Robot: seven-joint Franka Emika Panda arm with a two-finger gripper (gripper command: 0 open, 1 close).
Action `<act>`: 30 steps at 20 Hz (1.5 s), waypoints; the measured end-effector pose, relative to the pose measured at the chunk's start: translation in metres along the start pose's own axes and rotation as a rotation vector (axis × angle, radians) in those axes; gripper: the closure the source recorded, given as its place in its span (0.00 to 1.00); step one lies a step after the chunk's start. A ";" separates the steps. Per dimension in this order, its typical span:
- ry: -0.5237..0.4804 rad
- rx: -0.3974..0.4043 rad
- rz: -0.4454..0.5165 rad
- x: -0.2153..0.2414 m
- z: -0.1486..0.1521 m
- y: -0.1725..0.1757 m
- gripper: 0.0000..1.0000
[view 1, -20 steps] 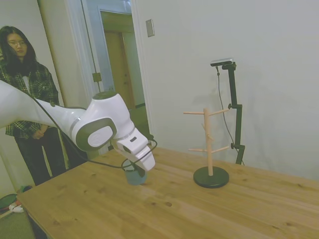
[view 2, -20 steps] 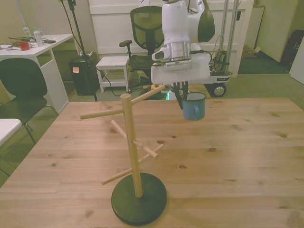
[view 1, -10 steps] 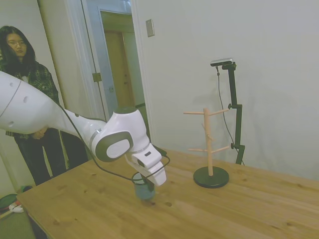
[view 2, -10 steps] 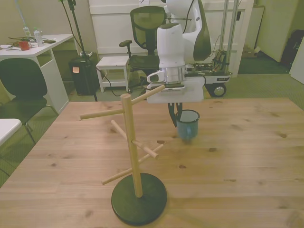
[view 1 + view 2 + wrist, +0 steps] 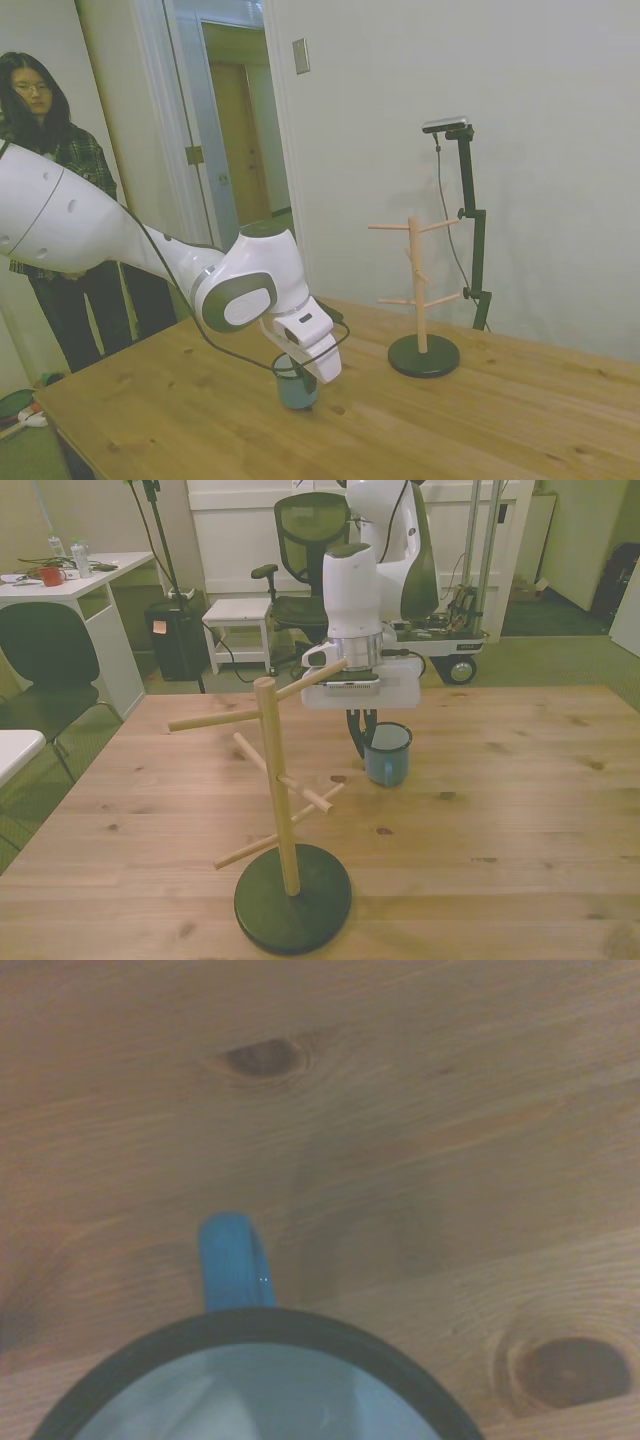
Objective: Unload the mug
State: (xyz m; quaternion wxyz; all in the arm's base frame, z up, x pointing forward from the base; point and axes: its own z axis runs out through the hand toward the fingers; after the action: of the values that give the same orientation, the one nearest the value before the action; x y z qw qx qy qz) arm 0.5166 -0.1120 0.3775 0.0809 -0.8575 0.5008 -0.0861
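Mug [image 5: 387, 756] upright on table [image 5: 500, 810]

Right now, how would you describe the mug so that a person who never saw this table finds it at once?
Look at the wooden table and find the wooden peg stand on its black round base. Behind it, toward the front view's right, the mug stands upright under the white arm's gripper. It is the only blue thing there, small, with a dark rim.

Mug [image 5: 387, 759] on table [image 5: 520, 810], beside rack [image 5: 285, 810]
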 end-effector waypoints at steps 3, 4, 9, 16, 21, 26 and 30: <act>0.001 -0.006 0.000 0.002 0.002 0.002 1.00; 0.001 -0.007 0.001 0.002 0.003 0.002 1.00; 0.001 -0.009 0.002 0.002 0.003 0.002 0.00; 0.001 -0.010 0.003 0.003 0.003 0.002 0.00; 0.004 -0.006 0.000 0.003 0.001 0.000 0.00; 0.022 0.010 -0.013 0.002 -0.016 -0.002 0.00; 0.047 0.048 -0.029 -0.003 -0.057 -0.003 0.00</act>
State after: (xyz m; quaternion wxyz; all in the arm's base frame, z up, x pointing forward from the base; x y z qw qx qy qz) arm 0.5044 -0.1105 0.4337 0.0884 -0.8601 0.4879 -0.1196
